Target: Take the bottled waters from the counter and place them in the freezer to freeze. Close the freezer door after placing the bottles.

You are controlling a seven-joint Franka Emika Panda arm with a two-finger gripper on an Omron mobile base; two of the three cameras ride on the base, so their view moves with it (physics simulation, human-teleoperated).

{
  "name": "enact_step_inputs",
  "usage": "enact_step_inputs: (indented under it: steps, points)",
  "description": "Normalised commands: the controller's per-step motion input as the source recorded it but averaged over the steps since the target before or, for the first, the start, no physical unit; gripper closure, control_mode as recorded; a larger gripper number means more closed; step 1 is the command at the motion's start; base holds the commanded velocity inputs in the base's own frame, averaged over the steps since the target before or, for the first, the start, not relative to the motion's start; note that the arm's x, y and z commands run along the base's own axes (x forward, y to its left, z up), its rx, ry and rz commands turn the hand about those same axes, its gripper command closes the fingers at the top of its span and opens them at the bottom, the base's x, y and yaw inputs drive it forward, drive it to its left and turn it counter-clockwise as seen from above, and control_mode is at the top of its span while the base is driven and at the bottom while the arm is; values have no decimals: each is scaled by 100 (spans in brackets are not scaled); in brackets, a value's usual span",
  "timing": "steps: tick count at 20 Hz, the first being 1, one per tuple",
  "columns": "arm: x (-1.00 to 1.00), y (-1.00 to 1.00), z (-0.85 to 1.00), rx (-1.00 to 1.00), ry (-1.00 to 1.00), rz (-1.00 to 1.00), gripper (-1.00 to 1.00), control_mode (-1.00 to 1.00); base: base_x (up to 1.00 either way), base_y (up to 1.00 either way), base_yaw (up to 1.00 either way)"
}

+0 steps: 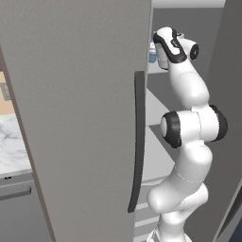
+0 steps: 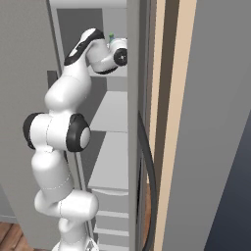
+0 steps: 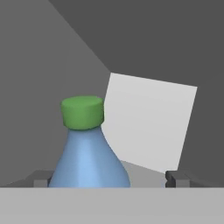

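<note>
Inside an open grey freezer [image 1: 71,94], the white arm [image 1: 189,127] reaches up to an upper shelf; the freezer door [image 1: 75,118] stands swung out across most of the left base view, its long dark bar handle [image 1: 137,142] running down the near edge; in the right base view a second grey door [image 2: 215,147] hangs open on the right, with its curved dark handle [image 2: 148,181] and a strip of tan wall [image 2: 174,98] showing past its edge; white shelves [image 2: 110,162] step down the freezer's interior behind the arm, and lower drawers [image 2: 113,215] show near the bottom; a patch of white marble counter [image 1: 12,146] with grey veins sits at the far left of the left base view, over a grey drawer front [image 1: 16,208]; the arm's wrist bends over at the top, with the hand pointing into the freezer; the blue bottle [image 3: 89,153], topped by a green cap [image 3: 82,112], stands upright on the shelf [image 3: 148,170] in the hand view, close in front of the claw [image 3: 109,179] and toward its left finger; the claw's two dark fingertips [image 3: 175,178] sit wide apart, holding nothing; a pale square panel [image 3: 148,124] leans at an angle behind the bottle against the dark grey inner walls; a sliver of blue [image 1: 152,56] peeks out beside the wrist in the left base view.
</note>
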Motion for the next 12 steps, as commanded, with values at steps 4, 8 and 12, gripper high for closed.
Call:
enact_step_inputs:
  steps: [4,8,12]
  points:
    - [0,0,0,0,0,0,-100,-100,0,0,0]
    - [15,-1,0,0,8,0,-100,-100,0,0,0]
    - [18,-1,0,0,6,0,-100,-100,0,0,0]
